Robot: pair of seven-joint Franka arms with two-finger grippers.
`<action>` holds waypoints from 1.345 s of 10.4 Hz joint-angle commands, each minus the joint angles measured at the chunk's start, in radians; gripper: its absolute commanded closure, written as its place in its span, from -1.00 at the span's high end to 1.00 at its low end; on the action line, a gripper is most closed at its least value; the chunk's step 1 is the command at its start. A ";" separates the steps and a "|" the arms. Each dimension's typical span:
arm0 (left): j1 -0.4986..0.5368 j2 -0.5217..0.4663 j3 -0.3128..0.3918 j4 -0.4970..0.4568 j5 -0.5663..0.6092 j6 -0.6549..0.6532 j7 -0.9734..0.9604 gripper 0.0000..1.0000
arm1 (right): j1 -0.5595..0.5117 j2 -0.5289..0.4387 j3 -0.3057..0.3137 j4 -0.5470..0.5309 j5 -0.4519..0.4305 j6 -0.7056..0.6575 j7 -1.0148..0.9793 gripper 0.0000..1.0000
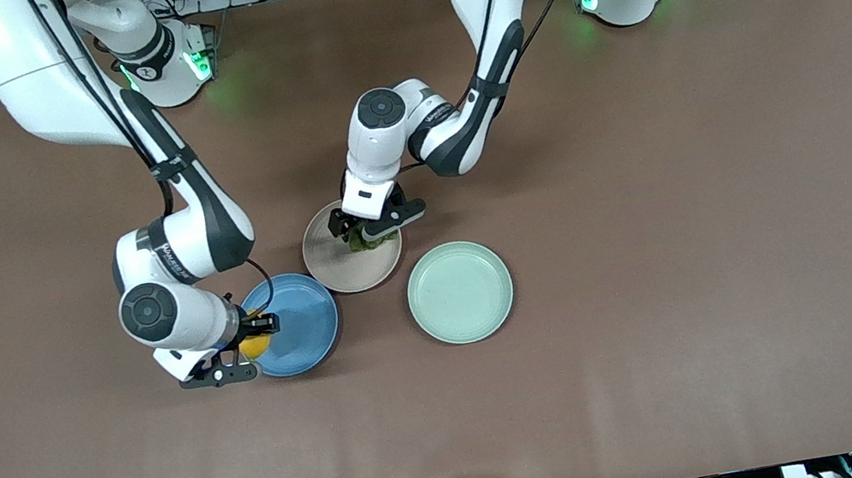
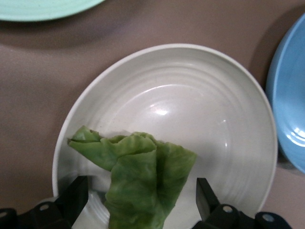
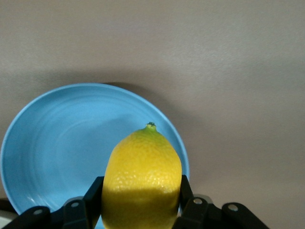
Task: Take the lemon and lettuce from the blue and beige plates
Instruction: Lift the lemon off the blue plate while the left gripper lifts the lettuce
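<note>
Holding one small oval yellow lemon [image 3: 142,179] with a pointed greenish tip, my right end effector [image 1: 245,349] is clamped on the fruit's two sides, over the rim of the round, shallow medium-blue plate [image 1: 306,322] at the edge toward the right arm's end of the bench; in the right wrist view the lemon sits between the black fingers [image 3: 93,193] with the blue dish under it, and I cannot tell whether the fruit touches the plate or hangs just above it. My left end effector [image 1: 371,222] is down at the round pale beige plate [image 1: 335,267], its two fingers [image 2: 74,193] spread wide to either side of one wrinkled green lettuce leaf [image 2: 140,179], neither pad touching it in the left wrist view, so that one is unclenched with the leaf lying on the plate between them. I count three plates of equal size on the brown bench [image 1: 693,229]: the blue one, the beige one just beside it and farther from the front camera, and one pale mint-green plate [image 1: 460,292] toward the left arm's end, near the beige one but apart from it. One lemon, one lettuce piece, two arms, both at work.
</note>
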 commanded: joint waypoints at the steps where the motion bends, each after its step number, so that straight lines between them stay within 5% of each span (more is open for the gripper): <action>1: -0.040 0.030 0.037 0.033 0.025 0.011 -0.035 1.00 | -0.046 -0.026 0.008 0.024 0.017 -0.076 -0.103 -0.36; 5: -0.057 0.035 0.066 0.033 0.041 0.011 -0.032 1.00 | -0.127 -0.055 0.003 0.028 0.015 -0.137 -0.271 -0.36; 7: -0.068 0.034 0.079 0.033 0.048 0.011 -0.032 -0.34 | -0.175 -0.061 0.001 0.024 0.015 -0.146 -0.359 -0.36; 9: -0.066 0.029 0.079 0.033 0.048 0.011 -0.029 -0.95 | -0.218 -0.061 0.001 0.019 0.015 -0.153 -0.436 -0.34; 14: -0.057 0.004 0.080 0.017 0.058 -0.003 -0.006 -1.00 | -0.290 -0.066 0.000 -0.033 0.014 -0.116 -0.571 -0.33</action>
